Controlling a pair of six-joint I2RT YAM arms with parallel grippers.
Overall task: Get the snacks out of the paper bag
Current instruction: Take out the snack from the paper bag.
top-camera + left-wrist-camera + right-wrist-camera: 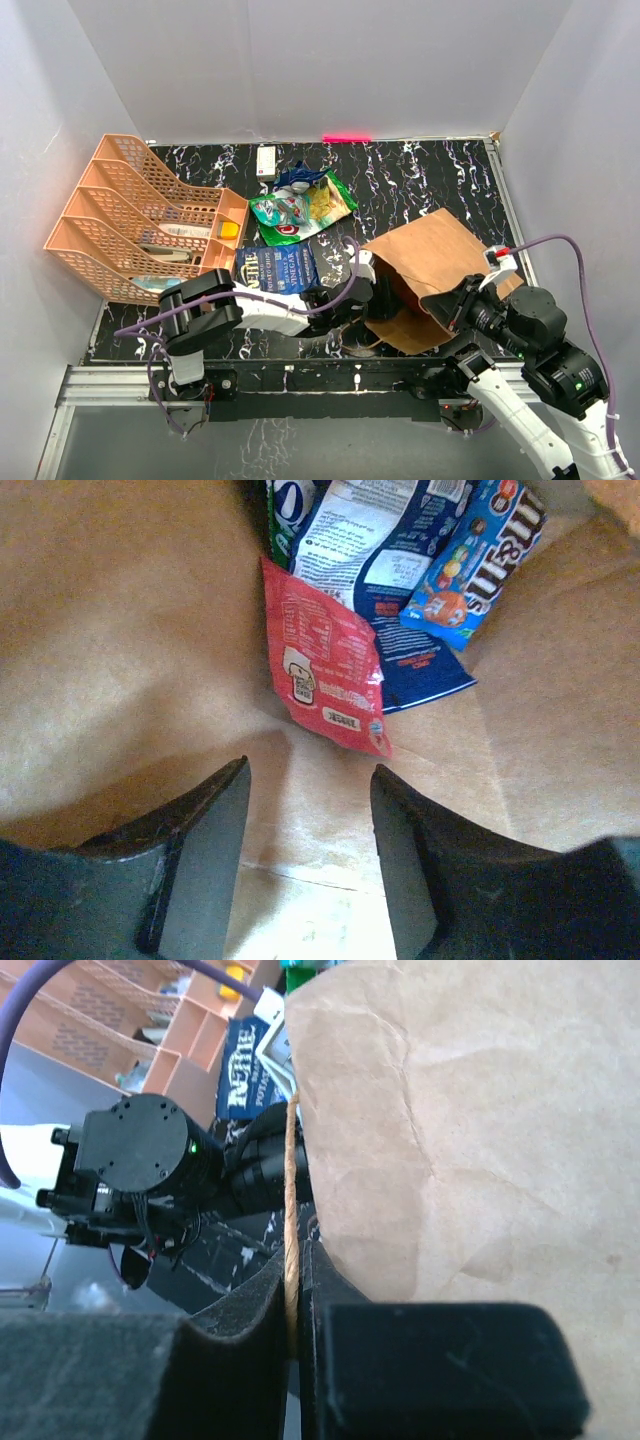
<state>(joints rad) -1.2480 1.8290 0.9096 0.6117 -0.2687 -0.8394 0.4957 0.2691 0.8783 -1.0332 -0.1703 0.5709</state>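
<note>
Organiser [130,215] of orange mesh stands farthest to the left of the left gripper [308,775], on the black marbled table [420,180]. Closer to that gripper's left side a dark blue packet [278,268] lies out on the table. Beyond it, farther from the arms, a teal-white pouch [283,213] and a green-yellow pouch [330,197] overlap, with a small white box [266,160] behind them.

The left gripper is inside the mouth of the paper bag [430,250], which lies on its side. Its jaws stand apart with nothing between them, only brown paper beneath. Just ahead of its fingertips lies a red packet [325,680], overlapping a dark blue and white packet [385,570]. To the right of those, a blue M&M's packet [480,560] sits deeper in the bag.

Farther right, the right gripper [300,1295] is pinched together on the bag's twisted paper handle [291,1190], with the bag's side panel just to its right.
</note>
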